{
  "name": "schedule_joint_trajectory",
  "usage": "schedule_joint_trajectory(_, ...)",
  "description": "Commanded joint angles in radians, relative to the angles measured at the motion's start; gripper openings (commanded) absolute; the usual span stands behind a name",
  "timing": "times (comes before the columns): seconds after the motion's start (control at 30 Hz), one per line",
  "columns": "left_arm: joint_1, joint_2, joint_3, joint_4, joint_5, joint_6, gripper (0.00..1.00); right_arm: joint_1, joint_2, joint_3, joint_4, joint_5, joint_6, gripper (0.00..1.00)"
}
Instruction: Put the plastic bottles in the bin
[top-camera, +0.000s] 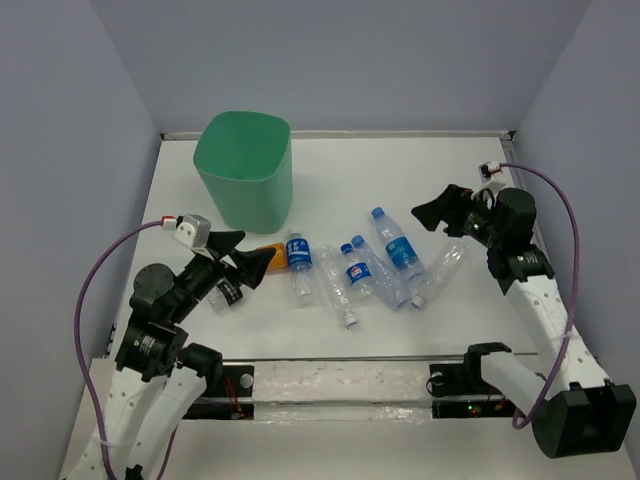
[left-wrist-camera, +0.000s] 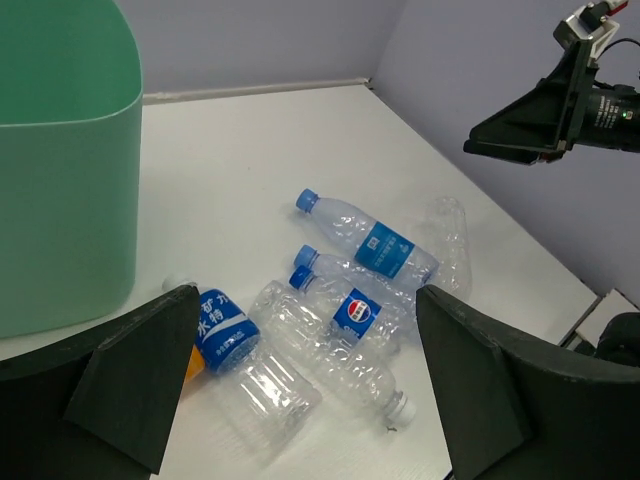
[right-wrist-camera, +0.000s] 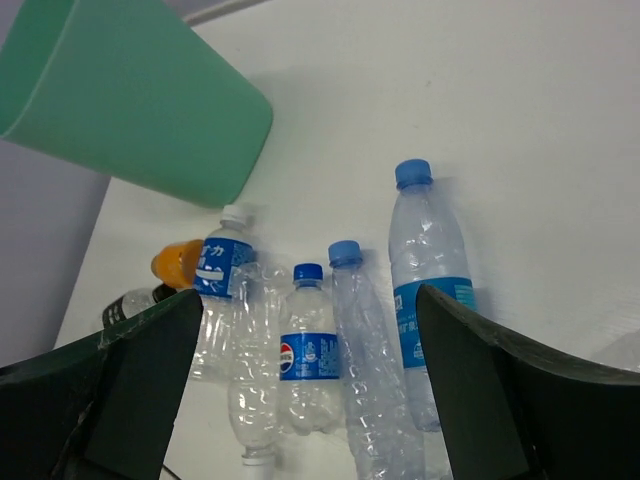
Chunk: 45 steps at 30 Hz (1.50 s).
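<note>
The plastic bottles (top-camera: 356, 270) lie flat in a loose huddle in the middle of the table (top-camera: 420, 160). They are clear and crumpled, some with blue labels, and their caps are blue or white. The bin (top-camera: 246, 175), mint green with a rounded-square rim, stands upright at their 10 o'clock, apart from them. An orange item (top-camera: 272, 254) at the huddle's 9 o'clock is half hidden, possibly another bottle. The left gripper (top-camera: 243, 253) and right gripper (top-camera: 432, 213) hover spread wide, holding nothing.
</note>
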Motion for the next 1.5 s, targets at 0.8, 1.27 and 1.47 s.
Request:
schedule_joint_trajectory(0.8,0.0,0.117,-0.031,0.022,-0.034,-0.015,0.99,0.346,0.879,0.504,-0.267,0.592,-0.364,0.89)
schedule_joint_trajectory(1.27,0.003,0.116,-0.028,0.01,-0.07,-0.013,0.99,0.369,0.846,0.694,-0.278,0.726,-0.419,0.45)
schedule_joint_trajectory(1.47,0.019,0.091,-0.014,-0.024,-0.206,-0.028,0.99,0.478,0.721,0.858,-0.113,0.559,-0.388,0.41)
